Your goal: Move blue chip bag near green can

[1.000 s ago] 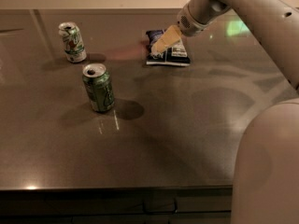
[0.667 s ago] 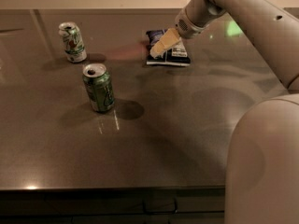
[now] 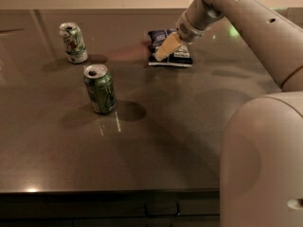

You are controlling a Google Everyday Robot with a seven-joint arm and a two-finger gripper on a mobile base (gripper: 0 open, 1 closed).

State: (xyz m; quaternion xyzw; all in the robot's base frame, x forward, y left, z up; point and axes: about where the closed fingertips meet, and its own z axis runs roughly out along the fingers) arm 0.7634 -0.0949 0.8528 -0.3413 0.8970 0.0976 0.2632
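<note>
Polished dark stone countertop [image 3: 189, 126] is reflecting soft glints. The crinkly blue chip bag [image 3: 182, 56] is lying flat at the far side, well apart from the cylindrical green can [image 3: 100, 90]. The pale, wedge-shaped gripper [image 3: 161, 55] is hanging over the bag's left part; I cannot tell whether it is clasping anything. A paler can [image 3: 73, 42] is standing upright behind the green can.

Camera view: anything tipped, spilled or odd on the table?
Nothing stands out. The green can and pale can stand upright and apart; the bag lies flat at the far side, with the gripper over it. No spill shows.
</note>
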